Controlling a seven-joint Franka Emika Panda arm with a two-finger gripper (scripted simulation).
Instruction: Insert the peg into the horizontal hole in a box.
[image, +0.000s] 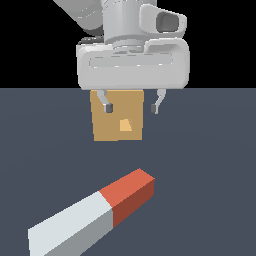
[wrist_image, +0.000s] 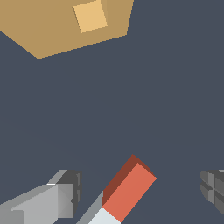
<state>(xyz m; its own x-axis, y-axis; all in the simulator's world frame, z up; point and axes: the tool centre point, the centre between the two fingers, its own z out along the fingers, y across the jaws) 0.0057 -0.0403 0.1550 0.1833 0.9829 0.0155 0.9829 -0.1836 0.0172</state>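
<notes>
The peg (image: 92, 215) lies flat on the dark floor in the near part of the exterior view, its white length toward the exterior view's left and its red-orange end (image: 130, 192) pointing toward the box. The tan-orange box (image: 117, 117) stands behind it, with the lighter hole (image: 125, 125) in its face. My gripper (image: 132, 106) hangs open and empty in front of the box's upper part, well above the peg. In the wrist view the peg's red end (wrist_image: 129, 188) lies between my two fingers (wrist_image: 57, 197), and the box (wrist_image: 52, 30) with its hole (wrist_image: 89, 16) shows beyond.
The dark grey floor (image: 210, 165) spreads all around the box and the peg. Nothing else stands on it in either view.
</notes>
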